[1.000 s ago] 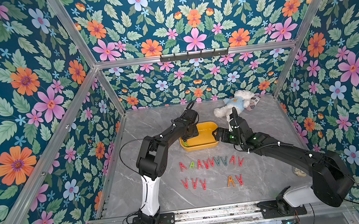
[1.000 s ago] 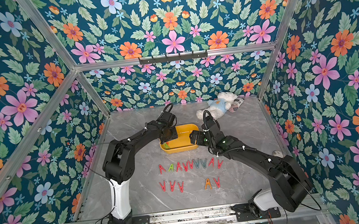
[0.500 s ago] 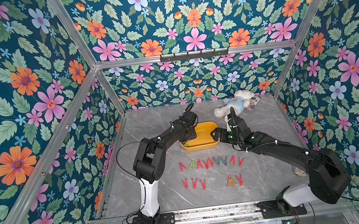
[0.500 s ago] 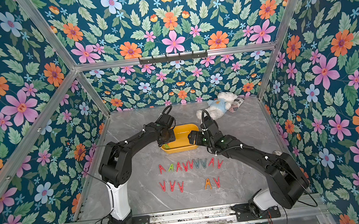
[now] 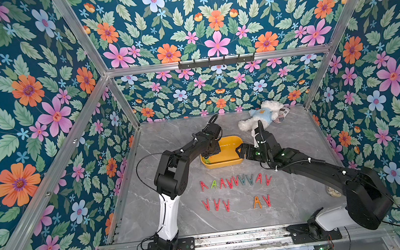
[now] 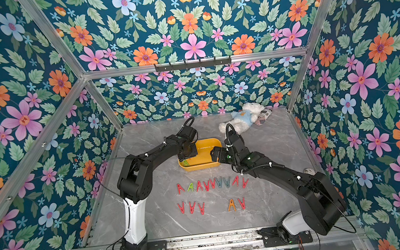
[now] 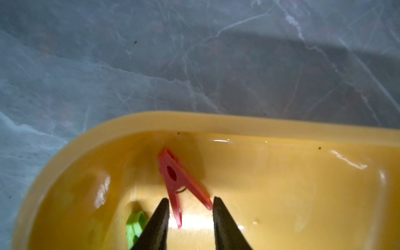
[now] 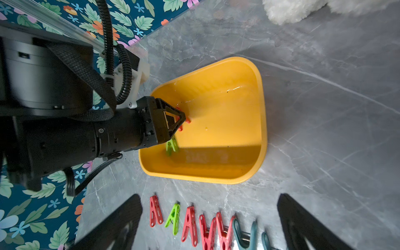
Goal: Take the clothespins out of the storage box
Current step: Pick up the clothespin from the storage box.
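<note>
A: What's changing since a second ago?

B: The left arm (image 5: 172,164) is dipping its wrist lower into the storage box (image 5: 225,164), and the left gripper (image 7: 191,198) is narrowing. The right arm (image 5: 308,167) is sitting where it was.

A: How are the jaws standing?

B: The left ones are standing partly spread, straddling the splayed legs of a red clothespin (image 7: 174,177) lying on the box floor near its end wall. I'm not seeing a firm pinch yet. The right gripper (image 8: 208,195) is gaping wide and empty, hovering just beside the box's other end.

A: What's worrying you?

B: Nothing is bracing the box, so a finger (image 7: 155,227) pressing on it could be sliding or tipping it. Squeezing those legs is risking the pin springing open and squirting away. A green clothespin (image 7: 134,224) is lying just beside that finger and may be getting dragged along.

A: What are you not seeing?

B: In both top views the wrist is covering the red pin. The green one is hiding partly behind the finger, the left wrist view is blurring, and I can't tell whether the tips are touching the floor.
</note>
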You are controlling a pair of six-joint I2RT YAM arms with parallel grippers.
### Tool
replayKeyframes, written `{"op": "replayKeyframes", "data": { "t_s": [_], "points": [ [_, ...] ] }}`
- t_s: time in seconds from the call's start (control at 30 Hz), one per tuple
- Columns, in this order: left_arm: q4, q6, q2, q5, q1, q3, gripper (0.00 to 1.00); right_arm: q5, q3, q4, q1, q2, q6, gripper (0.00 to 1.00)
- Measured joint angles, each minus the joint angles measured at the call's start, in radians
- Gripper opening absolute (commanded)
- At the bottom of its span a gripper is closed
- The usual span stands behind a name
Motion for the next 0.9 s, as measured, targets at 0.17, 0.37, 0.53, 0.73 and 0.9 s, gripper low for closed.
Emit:
{"op": "replayKeyframes", "data": {
  "t_s": [0.17, 0.37, 0.53, 0.73, 0.9],
  "points": [
    [-0.004, -0.001, 0.005, 0.005, 0.0, 0.002, 0.38, 0.0, 0.002, 0.0, 0.0, 0.004, 0.0, 0.99],
    [-0.005, -0.005, -0.002, 0.005, -0.007, 0.003, 0.35, 0.0, 0.002, 0.0, 0.0, 0.006, 0.0, 0.99],
    [-0.03, -0.025, -0.033, -0.018, -0.01, -0.029, 0.33, 0.0, 0.0, 0.0, 0.0, 0.005, 0.0, 0.99],
    [-0.034, -0.058, -0.05, -0.027, -0.007, -0.067, 0.32, 0.0, -0.003, 0.0, 0.0, 0.005, 0.0, 0.99],
    [-0.025, -0.064, -0.023, -0.019, -0.008, -0.07, 0.32, 0.0, -0.003, 0.0, -0.001, 0.005, 0.0, 0.99]
  ]
}}
